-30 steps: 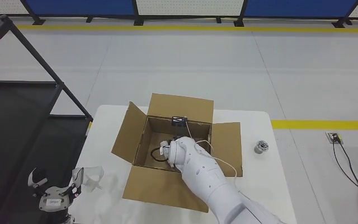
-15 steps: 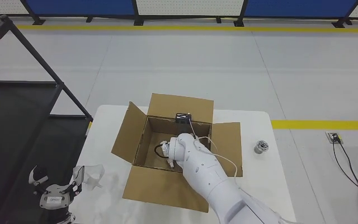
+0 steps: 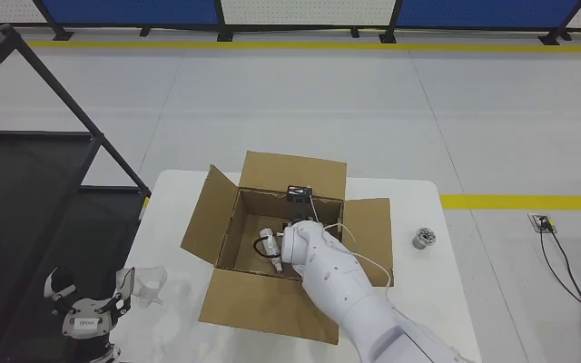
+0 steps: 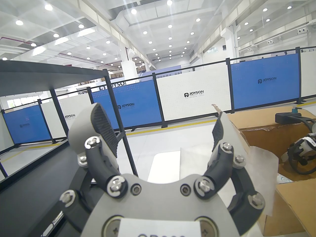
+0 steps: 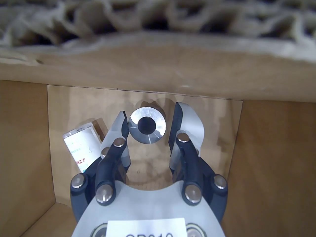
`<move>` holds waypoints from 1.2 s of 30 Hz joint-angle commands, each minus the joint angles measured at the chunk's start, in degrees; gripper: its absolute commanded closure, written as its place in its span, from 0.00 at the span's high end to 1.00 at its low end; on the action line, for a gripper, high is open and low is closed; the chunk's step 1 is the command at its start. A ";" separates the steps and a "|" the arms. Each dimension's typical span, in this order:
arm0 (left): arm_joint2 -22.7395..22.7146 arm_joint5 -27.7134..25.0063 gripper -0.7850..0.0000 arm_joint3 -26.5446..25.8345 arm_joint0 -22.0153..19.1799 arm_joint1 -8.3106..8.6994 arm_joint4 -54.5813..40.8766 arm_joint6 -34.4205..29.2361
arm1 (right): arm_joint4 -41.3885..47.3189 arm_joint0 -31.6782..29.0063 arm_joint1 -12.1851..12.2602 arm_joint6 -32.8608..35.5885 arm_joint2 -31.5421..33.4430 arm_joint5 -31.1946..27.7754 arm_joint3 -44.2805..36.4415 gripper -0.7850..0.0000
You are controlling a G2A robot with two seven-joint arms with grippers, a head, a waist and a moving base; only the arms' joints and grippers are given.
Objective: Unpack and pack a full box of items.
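An open cardboard box (image 3: 272,304) stands in the middle of the white table (image 3: 427,299). My right arm reaches down into it. Inside, my right gripper (image 5: 151,112) is open, its fingers on either side of an upright metal cylinder (image 5: 147,125) with a hole in its top. One finger touches the cylinder and the other stands slightly apart. A white labelled container (image 5: 79,146) lies on the box floor beside that gripper. My left gripper (image 3: 89,290) is open and holds nothing, off the table's left front corner beside a clear plastic bag (image 3: 151,285).
A small round metal part (image 3: 423,239) sits on the table right of the box. A black shelf frame (image 3: 54,181) stands to the left. The box walls (image 5: 271,161) close in around the right gripper. The plastic bag (image 4: 261,164) lies close to one left finger.
My right wrist has shifted slightly to the right inside the box. The left gripper has barely moved.
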 commanded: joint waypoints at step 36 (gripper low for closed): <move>0.90 -1.57 1.00 0.93 -3.15 0.20 1.14 -2.34 | -9.69 -5.49 4.68 -0.45 -1.37 -18.23 -11.64 0.00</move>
